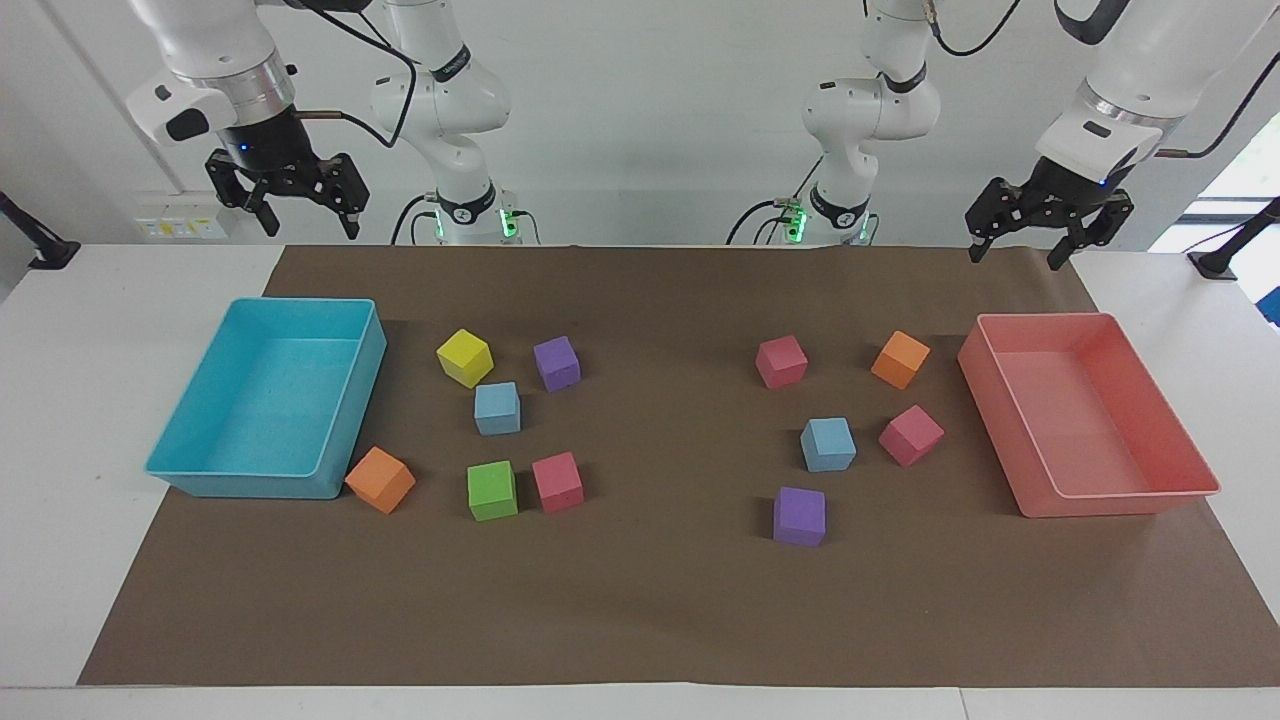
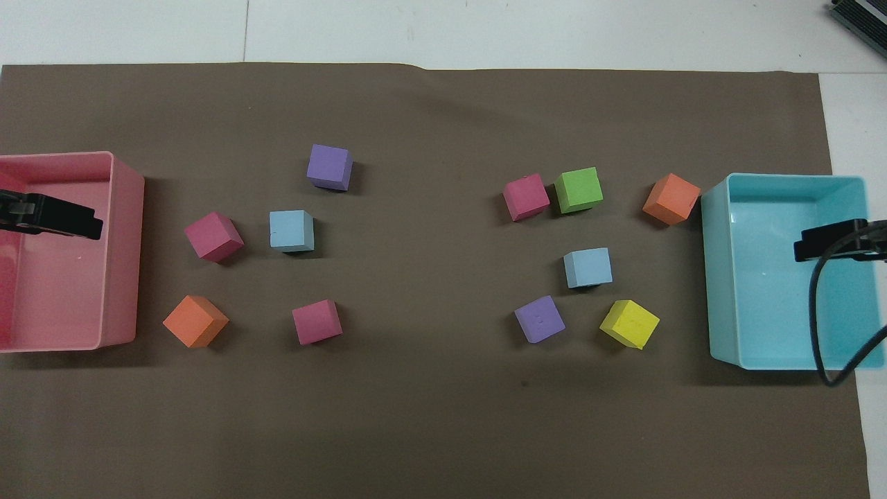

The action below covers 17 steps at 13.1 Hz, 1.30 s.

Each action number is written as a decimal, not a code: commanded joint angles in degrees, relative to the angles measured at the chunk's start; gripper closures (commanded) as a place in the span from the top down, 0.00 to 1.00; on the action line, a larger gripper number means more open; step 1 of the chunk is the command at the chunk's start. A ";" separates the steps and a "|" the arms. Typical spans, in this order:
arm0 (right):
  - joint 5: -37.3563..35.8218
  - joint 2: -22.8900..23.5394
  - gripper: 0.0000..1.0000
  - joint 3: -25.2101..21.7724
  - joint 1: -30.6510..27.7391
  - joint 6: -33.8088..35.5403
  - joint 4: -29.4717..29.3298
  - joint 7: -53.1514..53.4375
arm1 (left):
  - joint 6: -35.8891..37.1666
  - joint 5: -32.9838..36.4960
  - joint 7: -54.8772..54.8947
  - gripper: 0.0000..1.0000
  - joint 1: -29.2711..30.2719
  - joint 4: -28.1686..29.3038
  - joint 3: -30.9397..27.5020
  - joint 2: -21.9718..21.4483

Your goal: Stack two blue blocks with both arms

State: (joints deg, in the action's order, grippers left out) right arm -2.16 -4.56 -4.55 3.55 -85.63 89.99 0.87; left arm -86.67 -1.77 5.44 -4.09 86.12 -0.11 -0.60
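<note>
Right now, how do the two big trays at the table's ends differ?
The turquoise tray sits at the right arm's end; the pink tray at the left arm's. An orange block touches the turquoise tray's corner; nothing touches the pink tray. Both are empty, rectangular and similar in size.

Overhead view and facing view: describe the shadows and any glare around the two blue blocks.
Overhead view: both blue blocks cast short, soft shadows on their robot-facing side; no glare on the brown paper. Facing view: the same blocks show only faint shadows at their bases, evenly lit and sharp; a bright window glares at the left arm's end.
</note>
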 commanded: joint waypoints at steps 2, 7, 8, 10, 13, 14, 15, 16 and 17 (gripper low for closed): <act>0.32 -0.10 1.00 -0.19 -0.03 0.29 -0.17 -1.75 | -0.08 0.10 -0.26 1.00 0.75 -1.04 0.55 0.34; 1.28 -0.10 1.00 -0.46 -0.03 0.90 -0.25 -1.39 | -0.16 -0.17 -0.17 1.00 0.83 -1.04 0.63 0.34; 1.46 -0.01 1.00 -0.46 -0.03 0.65 -0.34 -1.66 | -0.08 -0.17 -0.34 1.00 0.83 -1.04 0.63 0.34; 1.28 -0.01 1.00 0.07 0.14 0.73 -0.34 -1.48 | 0.01 -0.17 -0.52 1.00 0.83 -1.04 0.63 0.34; 1.28 -0.09 1.00 -0.46 -0.03 0.90 -0.34 -1.48 | 0.01 -0.17 -0.52 1.00 0.75 -1.04 0.63 0.34; 1.20 -0.10 1.00 -0.37 0.05 0.99 -0.17 -1.74 | 0.01 -0.17 -0.52 1.00 0.83 -1.04 0.63 0.25; 1.28 -0.18 1.00 -0.20 0.14 0.91 -0.17 -1.49 | 0.27 -0.17 -0.61 1.00 0.83 -0.96 0.63 0.25; 1.28 -0.27 1.00 -0.02 0.14 0.91 0.10 -1.40 | 0.62 -0.17 -0.70 1.00 0.83 -0.95 0.63 0.25; 1.28 -0.71 1.00 0.07 0.49 0.47 0.97 -1.40 | 0.72 -0.17 -0.70 1.00 0.83 -0.95 0.63 0.25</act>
State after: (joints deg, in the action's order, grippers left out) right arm -2.11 -4.57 -4.43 3.72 -85.39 90.03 0.87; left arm -86.70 -1.77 5.37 -4.09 86.10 -0.05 -0.60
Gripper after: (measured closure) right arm 0.000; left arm 0.000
